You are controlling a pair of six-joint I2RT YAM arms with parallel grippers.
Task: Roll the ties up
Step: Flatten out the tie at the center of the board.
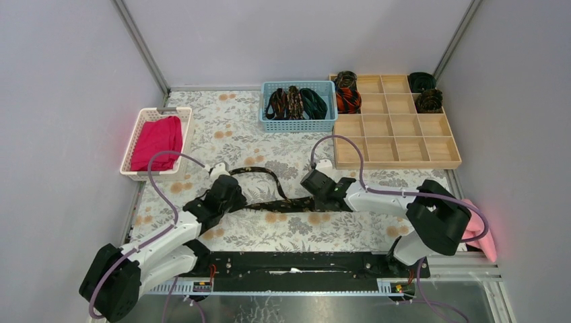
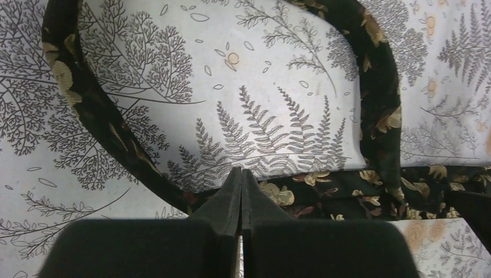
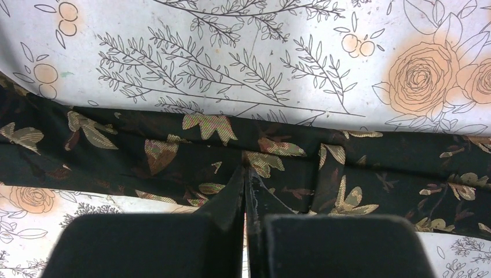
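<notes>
The tie point(image 1: 286, 204) stretches along the near edge of the counter point(image 1: 229, 131), between left hand point(image 2: 240, 180) and right hand point(image 3: 245, 180), both clenched on it.

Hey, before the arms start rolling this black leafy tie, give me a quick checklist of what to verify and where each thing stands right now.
1. Left tool on the tie: jaws shut, tips at its edge; whether fabric is pinched, cannot tell.
2. Right tool: jaws shut, tips on the tie's middle; grip, cannot tell.
3. Tie lying straight: not ok, it curves into a loop ahead of the left tool.
4. Tie flat at the right tool: not ok, a crease shows beside it.
5. Free compartment in the wooden tray: ok, most are empty.
</notes>
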